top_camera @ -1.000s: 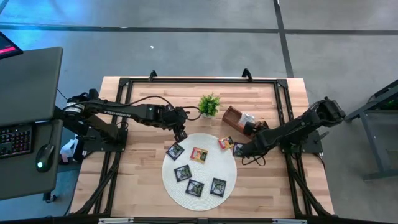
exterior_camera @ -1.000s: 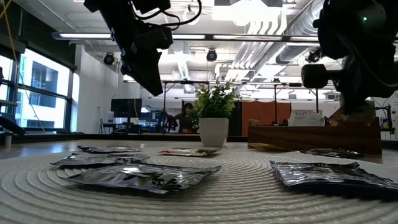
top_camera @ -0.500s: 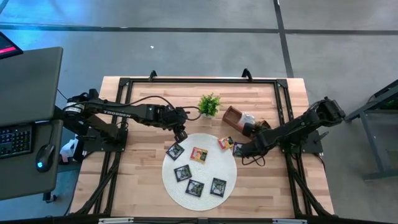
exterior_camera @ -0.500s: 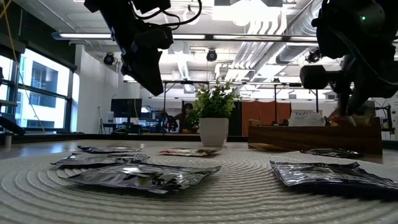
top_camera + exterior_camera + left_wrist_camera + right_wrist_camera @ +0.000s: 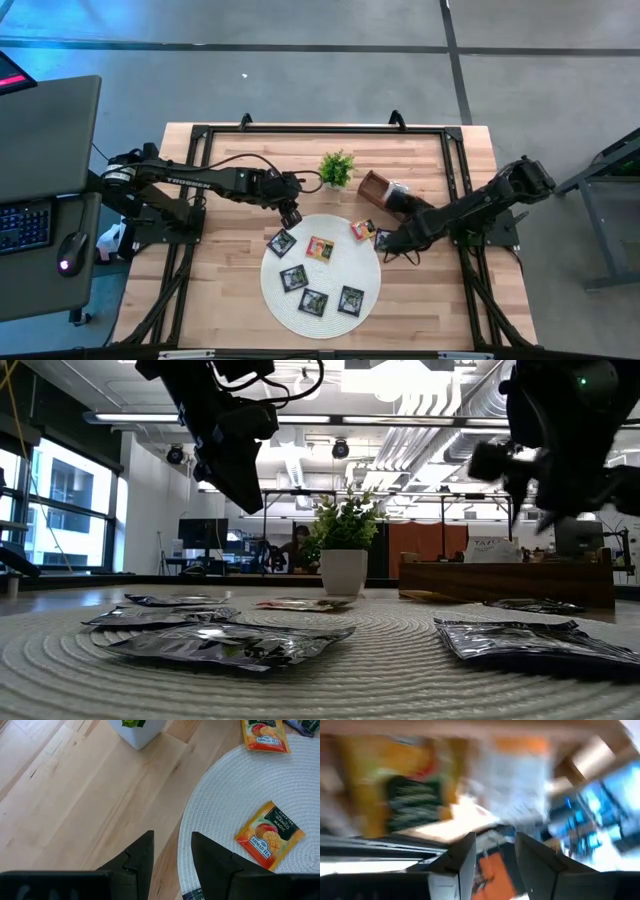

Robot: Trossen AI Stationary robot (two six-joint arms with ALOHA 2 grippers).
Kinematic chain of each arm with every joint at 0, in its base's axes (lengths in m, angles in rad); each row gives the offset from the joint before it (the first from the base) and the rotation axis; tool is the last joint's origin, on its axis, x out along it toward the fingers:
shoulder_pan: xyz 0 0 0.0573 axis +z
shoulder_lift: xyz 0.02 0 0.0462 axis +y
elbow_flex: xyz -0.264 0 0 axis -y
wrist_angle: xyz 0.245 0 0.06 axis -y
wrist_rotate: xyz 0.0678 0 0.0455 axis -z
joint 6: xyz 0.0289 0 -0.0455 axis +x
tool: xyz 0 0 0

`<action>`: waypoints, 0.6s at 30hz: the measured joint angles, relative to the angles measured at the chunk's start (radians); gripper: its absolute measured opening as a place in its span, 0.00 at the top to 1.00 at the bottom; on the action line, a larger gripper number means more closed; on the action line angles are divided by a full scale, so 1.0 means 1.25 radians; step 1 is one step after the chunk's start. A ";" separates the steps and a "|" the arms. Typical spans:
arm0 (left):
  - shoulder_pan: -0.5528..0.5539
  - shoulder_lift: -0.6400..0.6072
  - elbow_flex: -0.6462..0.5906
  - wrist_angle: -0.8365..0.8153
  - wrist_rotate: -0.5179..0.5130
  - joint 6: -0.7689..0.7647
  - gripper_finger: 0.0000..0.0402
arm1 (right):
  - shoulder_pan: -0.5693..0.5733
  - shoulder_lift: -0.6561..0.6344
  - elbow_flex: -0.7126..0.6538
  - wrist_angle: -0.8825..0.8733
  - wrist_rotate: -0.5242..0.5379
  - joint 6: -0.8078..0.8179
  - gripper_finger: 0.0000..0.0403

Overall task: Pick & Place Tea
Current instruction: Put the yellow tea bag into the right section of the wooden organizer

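Note:
Several flat tea sachets lie on a round white mat (image 5: 335, 322): black ones (image 5: 293, 278) and an orange one (image 5: 319, 248), which also shows in the left wrist view (image 5: 270, 836). Another orange sachet (image 5: 362, 229) and a black one (image 5: 381, 236) lie at the mat's right edge. My left gripper (image 5: 291, 217) hangs open above the mat's far left edge (image 5: 200, 820), with nothing between its fingers. My right gripper (image 5: 411, 198) hovers off the table by the near end of the wooden tray (image 5: 372, 183). Its fingers stand apart (image 5: 494, 855), and the view past them is blurred.
A small potted plant (image 5: 336, 167) stands at the far middle, just left of the tray. The tray holds more sachets (image 5: 398, 189). A black frame runs round the tabletop's edges (image 5: 320, 130). Bare wood lies to the left of the mat (image 5: 225, 270).
My right gripper has gone up from just above the tray's rim and turned. It shows blurred in the low view. Its fingers, together a second ago, now stand apart. The sachets on the mat lie where they were.

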 joint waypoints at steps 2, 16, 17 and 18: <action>0.000 0.000 0.000 0.000 0.000 0.000 0.68 | -0.002 0.000 0.029 -0.037 0.038 0.110 0.68; 0.000 0.000 0.000 0.000 0.012 0.000 0.68 | -0.021 -0.120 0.021 0.487 -0.329 0.766 0.73; 0.000 0.000 0.000 0.000 0.023 0.000 0.68 | -0.021 -0.120 0.010 0.572 -0.329 0.779 0.73; 0.000 0.000 0.000 0.000 0.032 0.000 0.68 | -0.021 -0.115 -0.002 0.653 -0.331 0.786 0.73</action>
